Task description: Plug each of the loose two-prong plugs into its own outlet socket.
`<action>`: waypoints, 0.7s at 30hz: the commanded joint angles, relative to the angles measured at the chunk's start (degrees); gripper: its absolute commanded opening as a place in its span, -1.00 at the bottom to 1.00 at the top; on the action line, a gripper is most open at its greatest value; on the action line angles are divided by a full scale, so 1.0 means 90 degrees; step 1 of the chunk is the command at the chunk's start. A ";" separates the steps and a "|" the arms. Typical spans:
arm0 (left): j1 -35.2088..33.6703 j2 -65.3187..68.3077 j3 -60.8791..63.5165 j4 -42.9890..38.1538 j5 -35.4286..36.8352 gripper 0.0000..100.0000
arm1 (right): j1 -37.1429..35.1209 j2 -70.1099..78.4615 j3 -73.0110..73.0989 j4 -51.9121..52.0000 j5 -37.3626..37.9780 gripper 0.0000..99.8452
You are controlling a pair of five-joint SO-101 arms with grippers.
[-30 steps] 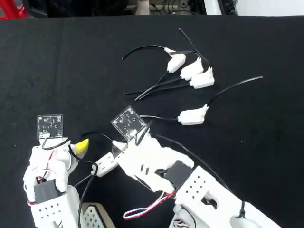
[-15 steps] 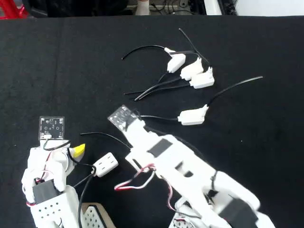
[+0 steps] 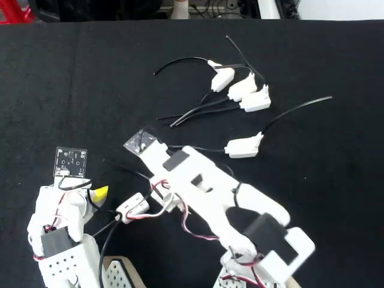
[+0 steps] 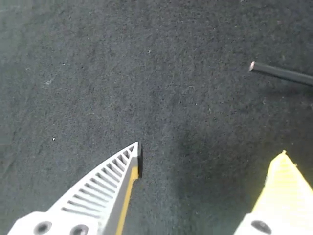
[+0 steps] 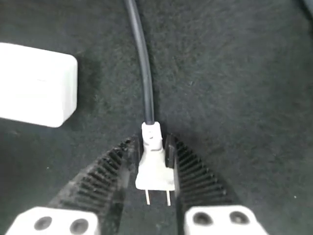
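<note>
Right wrist view: right gripper (image 5: 152, 147) fingers are clamping a white two-prong plug (image 5: 155, 171), nr a white outlet socket (image 5: 36, 90) on the table (image 5: 234, 73); left wrist view: left gripper (image 4: 210, 152) fingers are hanging open over the table.

Work surface: a table (image 3: 48, 90) with a matte black fabric top, evenly lit. Beyond its far edge: a red frame (image 3: 13, 12) at one corner, dark cables (image 3: 210, 7) near centre, a white panel (image 3: 339, 9) at the other corner.
</note>
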 commanded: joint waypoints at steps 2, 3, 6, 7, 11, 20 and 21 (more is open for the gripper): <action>-0.0034 -0.0010 0.0044 0.0029 -0.0068 -0.21 | 0.0117 0.0200 -0.0777 0.0694 0.0303 -0.81; -0.0034 -0.0010 0.0044 0.0029 -0.0068 -0.21 | 0.0283 0.0200 -0.0904 0.0840 0.0547 -0.81; -0.0034 -0.0010 0.0044 0.0029 -0.0068 -0.21 | 0.0908 0.0259 -0.1392 0.1377 0.1309 -0.81; -0.0034 -0.0010 0.0044 0.0029 -0.0068 -0.21 | 0.1074 0.0278 -0.1480 0.1534 0.1524 -0.80; -0.0034 -0.0010 0.0044 0.0029 -0.0068 -0.21 | 0.1143 0.0513 -0.1431 0.1739 0.1866 -0.80; -0.0034 -0.0010 0.0044 0.0029 -0.0068 -0.21 | 0.0244 0.1128 -0.1382 0.1123 0.1074 -0.81; -0.0034 -0.0010 0.0044 0.0029 -0.0068 -0.21 | 0.0254 0.1206 -0.1382 0.1055 0.1074 -0.81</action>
